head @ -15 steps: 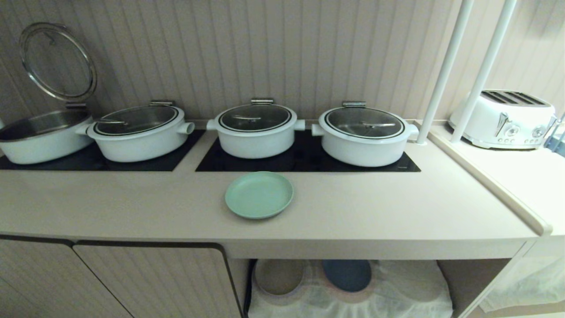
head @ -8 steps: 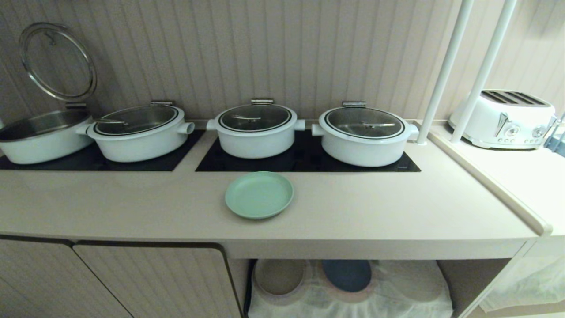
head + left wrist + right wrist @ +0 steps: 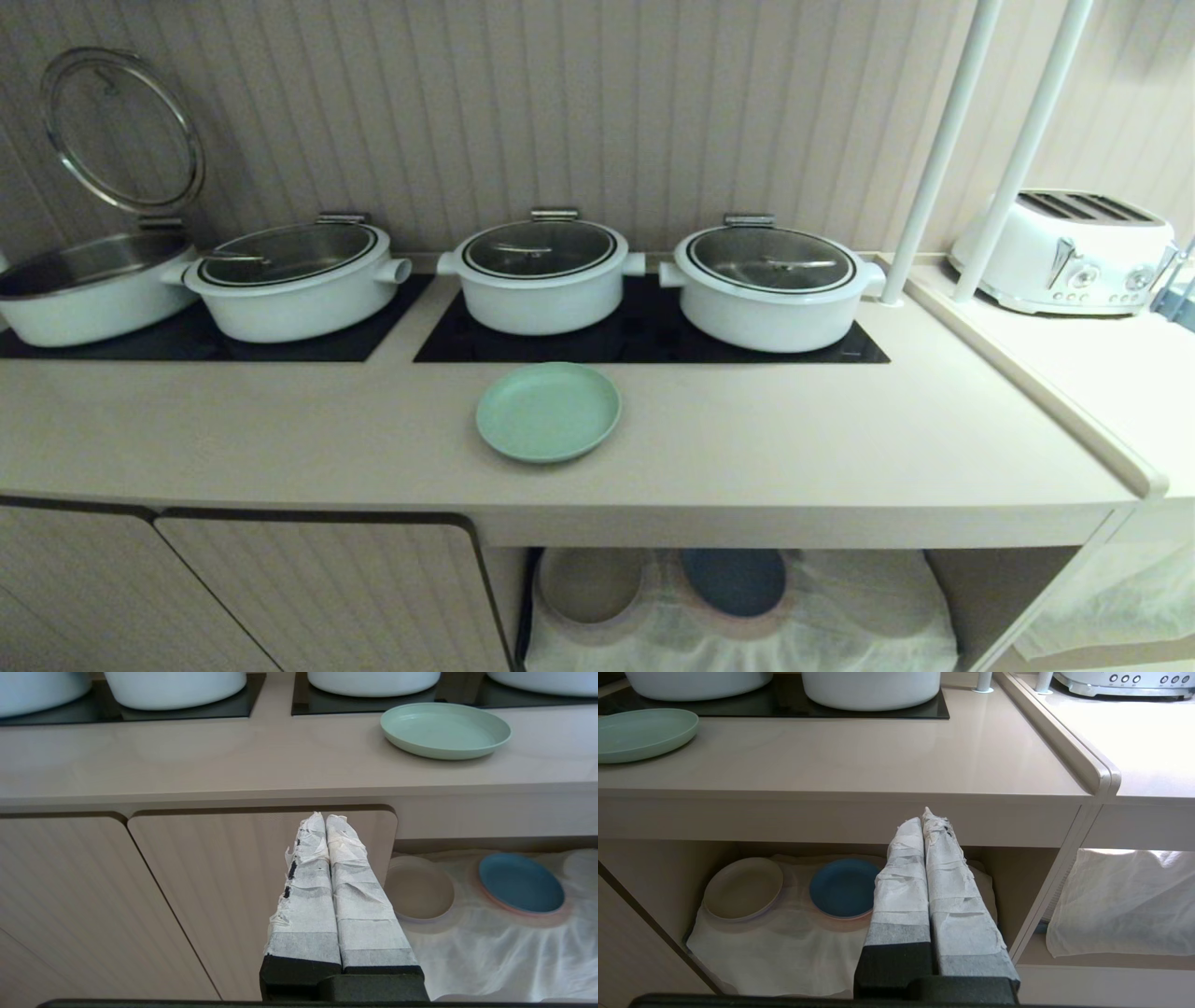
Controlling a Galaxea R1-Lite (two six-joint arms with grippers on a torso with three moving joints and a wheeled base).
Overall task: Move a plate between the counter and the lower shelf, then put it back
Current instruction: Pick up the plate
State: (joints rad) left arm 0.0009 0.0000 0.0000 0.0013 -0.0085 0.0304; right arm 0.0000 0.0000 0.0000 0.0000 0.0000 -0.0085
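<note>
**Mint-green plate on worktop, both arms parked low**

Mint-green plate (image 3: 548,412): round, shallow, lying flat on the beige worktop (image 3: 280,439), just in front of the middle white pot (image 3: 541,273), well back from the front edge. Being round, it has no long axis and offers its rim equally from any side.

Lower shelf (image 3: 668,882): open cubby under the worktop, floored with a white cloth (image 3: 775,952); holds an off-white plate (image 3: 743,888) and a blue plate (image 3: 843,887), side by side.

Left gripper (image 3: 319,819): paper-wrapped fingers pressed together, empty, hanging before a cupboard door (image 3: 210,882); the plate lies above and to its right.

Right gripper (image 3: 926,816): fingers likewise closed, empty, facing the cubby; the plate lies above and to its left.

Judgement: the left arm looks clearly nearer; either must rise and open first.
</note>
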